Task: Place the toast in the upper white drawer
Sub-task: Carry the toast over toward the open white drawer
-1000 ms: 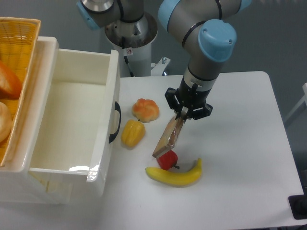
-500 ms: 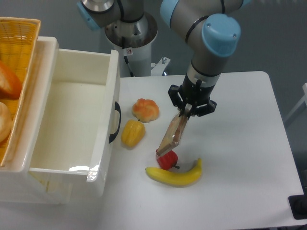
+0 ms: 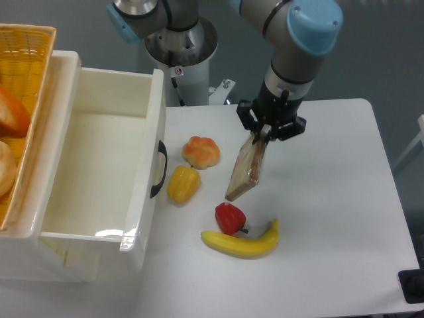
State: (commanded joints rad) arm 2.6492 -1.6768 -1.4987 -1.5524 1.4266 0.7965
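My gripper (image 3: 264,138) is shut on the top edge of the toast (image 3: 244,169), a thin tan slice with a brown crust that hangs tilted down to the left, lifted above the table. The upper white drawer (image 3: 99,162) stands pulled open at the left, its black curved handle (image 3: 158,169) on the front wall facing the table. Its inside shows bare white. The gripper and toast are to the right of the drawer, over the table's middle.
An orange-brown bun (image 3: 201,152), a yellow pepper (image 3: 183,183), a red pepper (image 3: 229,218) and a banana (image 3: 242,242) lie on the white table below and left of the toast. A yellow wicker basket (image 3: 20,99) with bread sits at the far left.
My gripper has risen and moved slightly right with the toast. The toast's lower end has lifted clear of the red pepper.
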